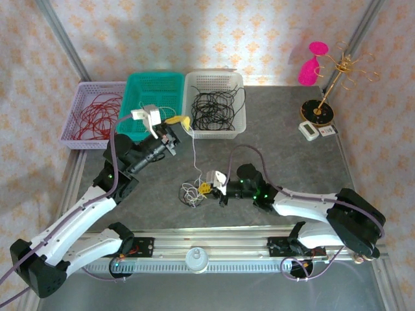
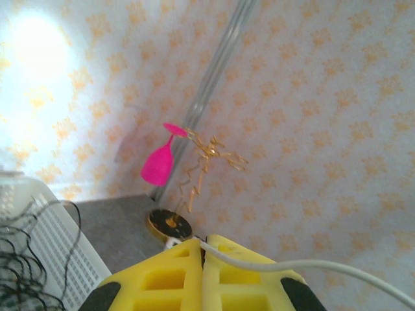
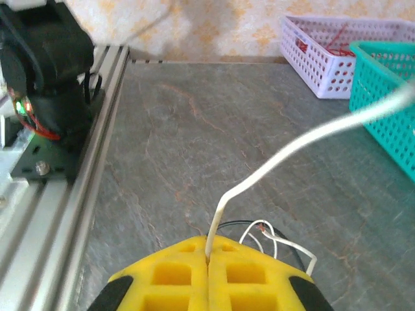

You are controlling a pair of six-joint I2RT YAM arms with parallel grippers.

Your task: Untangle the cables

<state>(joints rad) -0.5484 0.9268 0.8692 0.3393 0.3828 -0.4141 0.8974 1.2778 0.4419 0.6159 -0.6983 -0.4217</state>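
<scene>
The right gripper, clamped shut on a white cable just beside the small clump, held one end of a nearly straight run rising ahead to the left gripper, likewise pinched shut on it, well apart.

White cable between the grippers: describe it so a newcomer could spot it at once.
Above the grey table, in front of the teal basket and white basket, the white cable runs from the left gripper down to the right gripper, pinched by both. Unlike the loose clump beside it, it is one nearly straight line.
</scene>
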